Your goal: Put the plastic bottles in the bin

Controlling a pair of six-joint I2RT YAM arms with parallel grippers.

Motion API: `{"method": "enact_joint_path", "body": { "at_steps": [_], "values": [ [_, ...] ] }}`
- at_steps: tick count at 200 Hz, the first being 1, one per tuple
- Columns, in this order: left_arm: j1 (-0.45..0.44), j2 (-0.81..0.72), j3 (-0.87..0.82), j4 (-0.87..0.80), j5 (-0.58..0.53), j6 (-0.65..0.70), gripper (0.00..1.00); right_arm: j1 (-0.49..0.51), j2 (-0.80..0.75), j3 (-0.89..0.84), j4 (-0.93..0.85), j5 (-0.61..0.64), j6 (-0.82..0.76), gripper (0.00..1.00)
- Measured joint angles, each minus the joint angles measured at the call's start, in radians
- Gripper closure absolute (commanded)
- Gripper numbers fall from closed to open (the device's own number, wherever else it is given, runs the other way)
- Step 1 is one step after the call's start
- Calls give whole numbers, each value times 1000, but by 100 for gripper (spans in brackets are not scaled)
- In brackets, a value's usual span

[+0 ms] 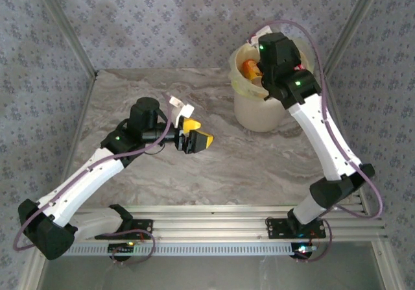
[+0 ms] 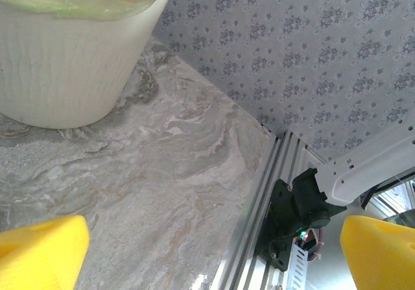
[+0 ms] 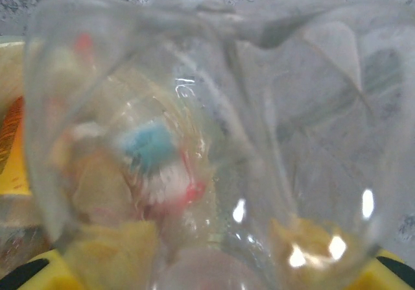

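Right gripper (image 3: 207, 274) clamped on a crumpled clear bottle (image 3: 194, 128), above the bin (image 1: 259, 111) mouth. Bin is round, ribbed cream plastic with a yellowish bag liner. Left gripper (image 1: 194, 136) spread wide over marbled table (image 1: 259, 163).

We look into a robotics lab test booth: marble-patterned tabletop (image 1: 259, 167), floral-papered wall panels (image 1: 162, 17), aluminium framing (image 1: 214, 228), left arm (image 1: 84, 183) and right arm (image 1: 324, 134) bolted at its near edge.
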Motion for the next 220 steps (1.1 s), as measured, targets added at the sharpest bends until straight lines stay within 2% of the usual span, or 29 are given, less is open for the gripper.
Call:
{"method": "enact_joint_path", "body": {
  "at_steps": [51, 116, 133, 180, 220],
  "values": [
    [0, 0, -16, -1, -10, 0, 0, -26, 85, 18, 119, -3, -120, 50],
    [0, 0, -26, 0, -11, 0, 0, -60, 168, 47, 120, -56, -143, 47],
    [0, 0, -27, 1, -11, 0, 0, -71, 181, 69, 107, -77, -136, 43],
    [0, 0, -32, 3, -11, 0, 0, -76, 215, 83, 68, -137, -95, 24],
    [0, 2, -32, 3, -11, 0, 1, -73, 218, 85, 57, -170, -72, 19]
  ]
}}
